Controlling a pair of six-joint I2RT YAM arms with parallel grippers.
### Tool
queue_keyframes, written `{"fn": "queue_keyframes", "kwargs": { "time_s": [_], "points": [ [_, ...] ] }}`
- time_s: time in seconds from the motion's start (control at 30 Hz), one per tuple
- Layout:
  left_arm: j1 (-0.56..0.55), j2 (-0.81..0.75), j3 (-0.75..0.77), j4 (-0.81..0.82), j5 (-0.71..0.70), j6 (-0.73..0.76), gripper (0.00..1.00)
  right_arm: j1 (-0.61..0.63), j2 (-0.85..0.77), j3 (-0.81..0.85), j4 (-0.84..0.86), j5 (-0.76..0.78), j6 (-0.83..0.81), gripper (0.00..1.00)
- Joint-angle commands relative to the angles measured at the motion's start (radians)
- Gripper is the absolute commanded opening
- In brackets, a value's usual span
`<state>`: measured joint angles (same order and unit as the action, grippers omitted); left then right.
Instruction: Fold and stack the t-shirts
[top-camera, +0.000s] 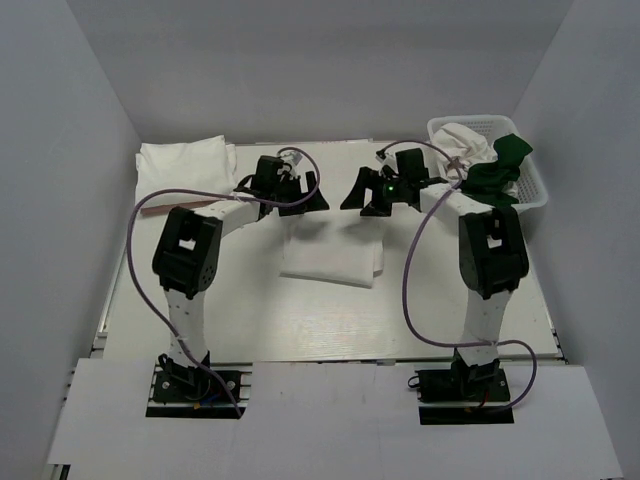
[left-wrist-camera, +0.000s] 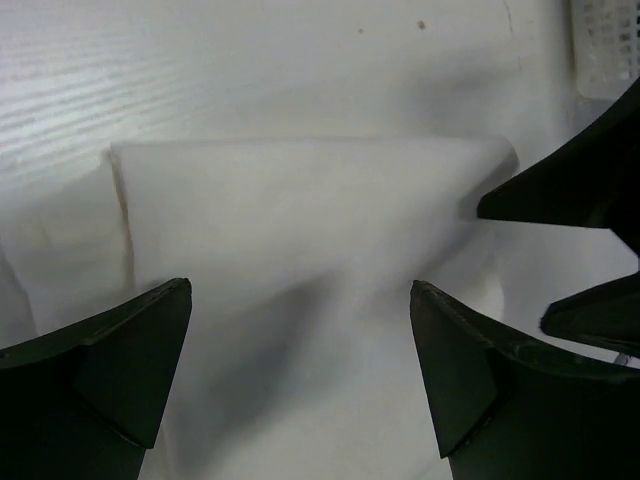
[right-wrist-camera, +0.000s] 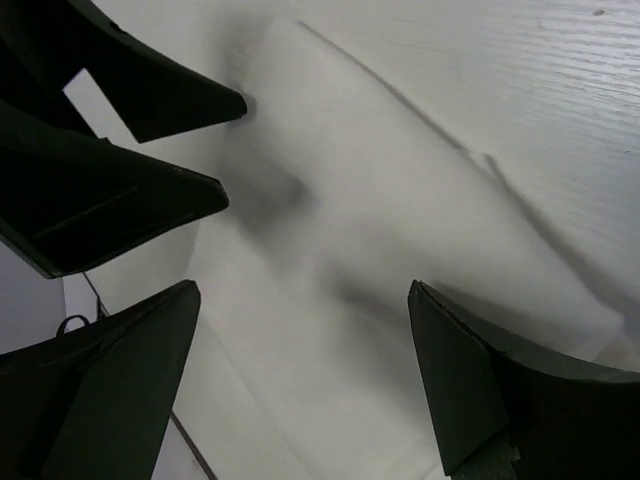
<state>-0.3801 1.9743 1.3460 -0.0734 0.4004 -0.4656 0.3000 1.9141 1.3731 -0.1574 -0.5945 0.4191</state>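
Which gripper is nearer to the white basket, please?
Right. The right gripper hovers mid-table on the basket's side; the left gripper hangs farther away, beyond it.

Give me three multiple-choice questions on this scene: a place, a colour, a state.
1. Where is the basket? A far right corner; B far left corner; C centre.
2. What colour t-shirt hangs over its rim? A red; B dark green; C blue.
3. How are the grippers? A both open; B both shut; C one holding cloth.
1A: it stands far right. 2B: the dark green t-shirt drapes there. 3A: left gripper and right gripper spread wide above the folded white t-shirt.
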Motion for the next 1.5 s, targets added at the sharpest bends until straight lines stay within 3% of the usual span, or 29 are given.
{"fn": "queue_keyframes", "kwargs": {
  "time_s": [0.0,0.1,0.33,0.43,0.63,0.83,1.0,1.13,1.47],
  "points": [
    [-0.002,0.094,0.122,0.040,0.069,-0.007,1.00,-0.025,0.104,0.064,0.077,-0.021,0.070,0.90],
    [0.010,0.173,0.150,-0.006,0.042,-0.034,1.00,-0.044,0.169,0.047,0.124,-0.028,0.099,0.90],
    [0.029,0.150,0.027,-0.022,-0.083,-0.048,0.97,-0.084,0.267,-0.023,0.217,-0.117,0.132,0.90],
    [0.038,0.141,0.036,-0.034,-0.065,-0.039,0.97,-0.084,0.252,-0.032,0.226,-0.148,0.118,0.90],
    [0.027,0.022,0.076,-0.006,0.003,0.004,0.98,-0.071,0.060,0.027,0.098,-0.125,-0.006,0.90],
    [0.018,-0.156,-0.050,-0.086,-0.092,0.070,1.00,-0.068,-0.182,-0.044,0.047,-0.125,-0.079,0.90],
    [0.009,-0.216,-0.119,-0.298,-0.248,0.100,1.00,-0.071,-0.320,-0.192,0.018,-0.082,-0.101,0.90],
    [0.000,-0.174,-0.097,-0.377,-0.314,0.120,1.00,-0.071,-0.430,-0.261,-0.056,0.020,-0.147,0.90],
    [-0.061,-0.022,-0.054,-0.379,-0.202,0.154,1.00,-0.075,-0.515,-0.314,-0.067,0.081,-0.175,0.90]
  ]
}}
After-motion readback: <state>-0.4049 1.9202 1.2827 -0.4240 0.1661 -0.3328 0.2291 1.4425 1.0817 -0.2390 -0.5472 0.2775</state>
